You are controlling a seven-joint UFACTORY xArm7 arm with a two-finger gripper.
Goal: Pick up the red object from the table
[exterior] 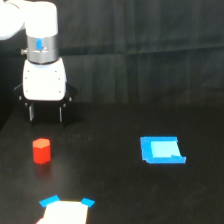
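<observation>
The red object [41,151] is a small red-orange block standing upright on the black table [115,190], at the exterior view's left. My gripper [46,114] hangs above and slightly behind it, white-bodied with two dark fingers pointing down. The fingers stand apart with nothing between them, so the gripper is open. A clear gap separates the fingertips from the top of the block.
A flat blue tray-like piece [162,150] lies on the table at the exterior view's right. A white patch with blue corners [65,210] sits at the bottom edge, in front of the block. A dark curtain hangs behind the table.
</observation>
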